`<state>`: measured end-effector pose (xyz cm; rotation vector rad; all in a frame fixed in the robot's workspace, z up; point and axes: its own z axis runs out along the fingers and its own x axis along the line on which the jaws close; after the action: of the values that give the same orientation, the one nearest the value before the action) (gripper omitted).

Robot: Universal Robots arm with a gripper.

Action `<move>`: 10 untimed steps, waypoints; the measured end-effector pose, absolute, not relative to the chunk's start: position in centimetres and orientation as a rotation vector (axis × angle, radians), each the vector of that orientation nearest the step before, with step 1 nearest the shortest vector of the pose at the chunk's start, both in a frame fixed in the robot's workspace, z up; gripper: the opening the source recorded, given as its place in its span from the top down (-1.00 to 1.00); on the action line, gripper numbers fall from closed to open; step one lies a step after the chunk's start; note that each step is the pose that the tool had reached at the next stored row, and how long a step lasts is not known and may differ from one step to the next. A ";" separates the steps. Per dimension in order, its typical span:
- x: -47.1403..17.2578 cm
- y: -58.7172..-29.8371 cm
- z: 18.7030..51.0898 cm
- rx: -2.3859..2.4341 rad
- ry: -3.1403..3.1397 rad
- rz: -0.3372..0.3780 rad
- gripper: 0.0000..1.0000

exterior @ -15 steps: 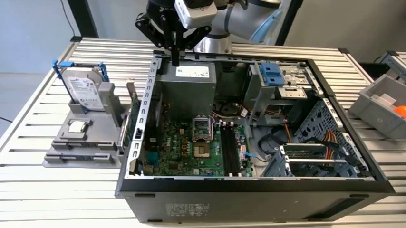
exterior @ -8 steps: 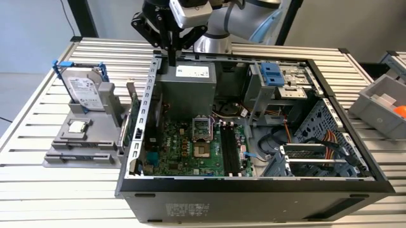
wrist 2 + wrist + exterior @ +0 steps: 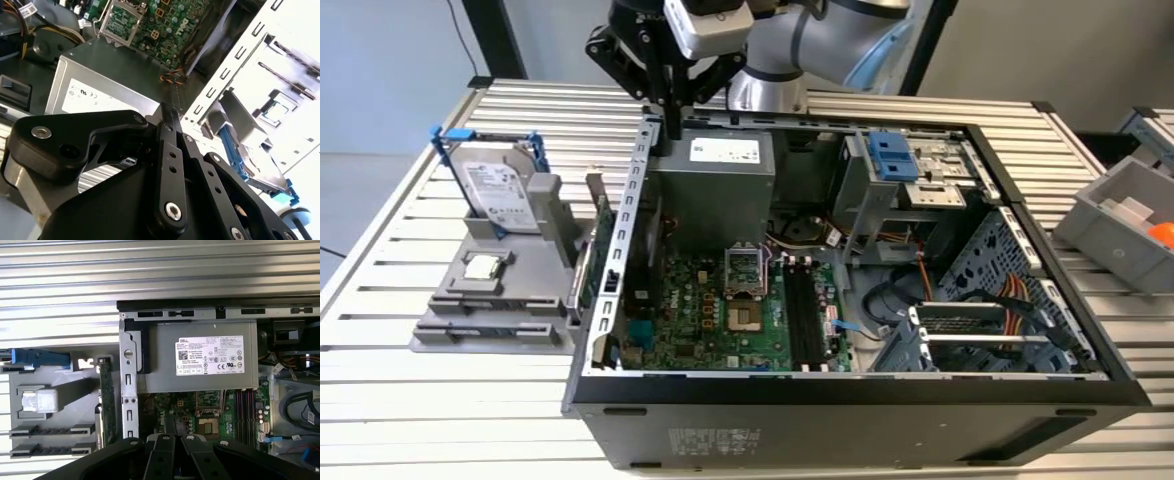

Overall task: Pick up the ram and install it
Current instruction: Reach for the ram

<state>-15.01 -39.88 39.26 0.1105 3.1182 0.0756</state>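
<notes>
My gripper (image 3: 675, 108) hangs over the back corner of the open computer case (image 3: 854, 385), on the exterior view's left, above the grey power supply (image 3: 714, 170). Its fingers (image 3: 168, 150) are drawn together on nothing. No ram pokes out past the fingertips in either wrist view. The motherboard (image 3: 707, 310) lies below, toward the case front, with its long black slots (image 3: 803, 315) beside the processor socket (image 3: 744, 268).
A grey holder (image 3: 494, 335) stands at the exterior view's left of the case. It carries a hard drive in a blue frame (image 3: 494, 185), a small chip (image 3: 483, 267) and a green card with a bracket (image 3: 600, 265). A grey bin (image 3: 1121, 215) sits at the right edge.
</notes>
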 end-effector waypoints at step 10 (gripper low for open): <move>-16.3 -39.9 39.3 0.110 3.118 0.076 1.00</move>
<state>-16.31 -39.88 39.27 0.1104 3.1182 0.0756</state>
